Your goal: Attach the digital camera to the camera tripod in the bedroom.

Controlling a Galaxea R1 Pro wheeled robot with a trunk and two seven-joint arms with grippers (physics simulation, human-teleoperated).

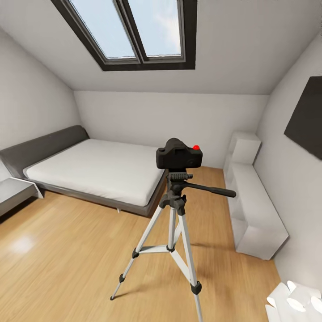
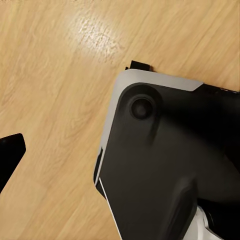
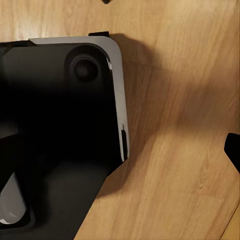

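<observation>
Digital camera [image 1: 179, 158] atop camera tripod [image 1: 172, 223], wood floor [image 1: 67, 264], jaws' state unclear

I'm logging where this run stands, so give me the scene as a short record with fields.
room: bedroom with skylight, wood floor
digital camera: sits on the tripod's head, red button up
camera tripod: stands on the floor, legs spread, pan handle out toward the white shelf
bed: behind the tripod, along the far wall
wrist views: robot's base over wood floor
grippers: state cannot be told
</observation>
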